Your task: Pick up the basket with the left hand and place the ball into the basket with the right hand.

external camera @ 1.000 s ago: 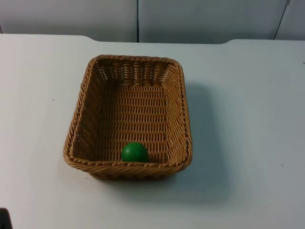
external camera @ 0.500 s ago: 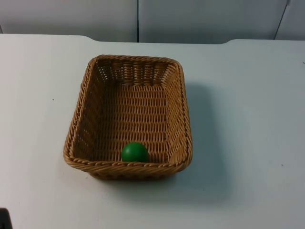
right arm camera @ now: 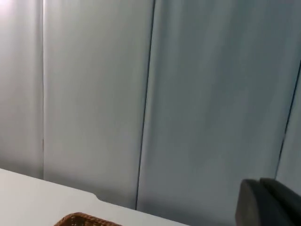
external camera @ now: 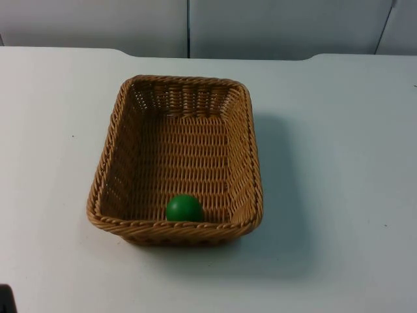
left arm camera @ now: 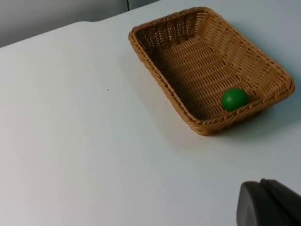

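A brown wicker basket point(external camera: 111, 137) stands on the white table near its middle. Inside it a green ball point(external camera: 184, 208) rests against the near wall. The left wrist view has the same basket point(left arm camera: 155, 75) and ball point(left arm camera: 234, 99) some way off, with a black part of my left gripper point(left arm camera: 270, 205) well clear of them above bare table. My right gripper point(right arm camera: 270, 202) is raised and faces the grey partition wall; a strip of the basket's rim point(right arm camera: 87, 220) lies far below it. Neither gripper touches the basket or the ball.
The white table top point(external camera: 339, 163) runs wide on both sides of the basket. The grey partition wall point(external camera: 260, 26) closes off the far edge. A small black part of my left gripper shows at the top view's near left corner.
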`<state>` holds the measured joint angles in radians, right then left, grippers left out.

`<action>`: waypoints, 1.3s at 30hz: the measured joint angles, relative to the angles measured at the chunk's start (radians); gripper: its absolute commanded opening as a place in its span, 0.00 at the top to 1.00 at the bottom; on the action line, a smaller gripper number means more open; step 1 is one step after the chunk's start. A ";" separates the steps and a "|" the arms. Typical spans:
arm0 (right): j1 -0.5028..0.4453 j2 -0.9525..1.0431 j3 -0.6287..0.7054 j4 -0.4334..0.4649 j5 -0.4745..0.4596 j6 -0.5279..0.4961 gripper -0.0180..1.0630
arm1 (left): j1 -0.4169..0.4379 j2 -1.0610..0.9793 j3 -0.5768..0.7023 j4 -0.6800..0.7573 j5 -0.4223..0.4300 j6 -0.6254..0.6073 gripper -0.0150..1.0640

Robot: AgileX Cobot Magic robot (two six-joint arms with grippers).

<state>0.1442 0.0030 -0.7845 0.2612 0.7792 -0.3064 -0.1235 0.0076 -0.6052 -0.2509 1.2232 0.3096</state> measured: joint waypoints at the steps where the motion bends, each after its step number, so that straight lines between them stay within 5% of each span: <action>1: -0.008 0.000 0.000 0.000 -0.001 0.000 0.99 | 0.000 -0.002 0.004 0.000 0.000 0.000 0.99; 27: -0.077 0.000 0.000 0.000 0.014 0.000 0.99 | 0.000 -0.002 0.054 0.017 -0.028 0.000 0.99; 31: -0.074 0.000 0.014 -0.036 0.198 0.000 0.99 | 0.000 -0.002 0.054 0.017 -0.033 0.013 0.99; 39: -0.066 0.002 0.158 -0.048 0.276 0.068 0.99 | 0.000 -0.002 0.056 0.002 -0.048 0.022 0.99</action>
<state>0.0786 0.0048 -0.6265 0.2129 1.0550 -0.2384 -0.1235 0.0053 -0.5489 -0.2492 1.1751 0.3311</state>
